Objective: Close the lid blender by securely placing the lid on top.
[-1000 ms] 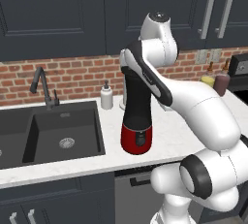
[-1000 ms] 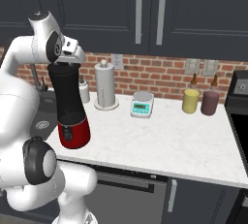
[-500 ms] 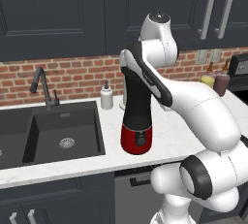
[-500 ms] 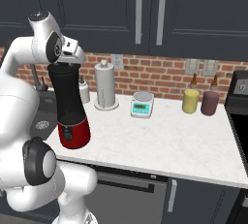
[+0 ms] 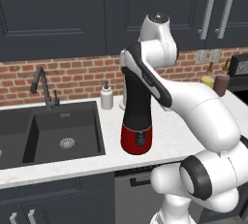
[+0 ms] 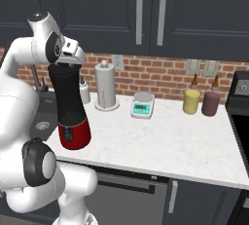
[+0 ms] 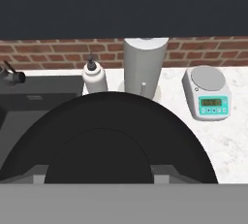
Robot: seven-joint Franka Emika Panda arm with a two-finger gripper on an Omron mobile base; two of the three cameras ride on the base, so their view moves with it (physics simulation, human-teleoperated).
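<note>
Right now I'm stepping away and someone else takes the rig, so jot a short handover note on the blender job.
Gripper: shut on the lid, directly over the blender.
Blender: upright on the counter, right of the sink, soap bottle behind it.
Done: lid carried to the top of the jar.
Unclear: whether the lid sits fully down; the hand hides the rim.
Left: press it home if needed, let go, lift away.
</note>
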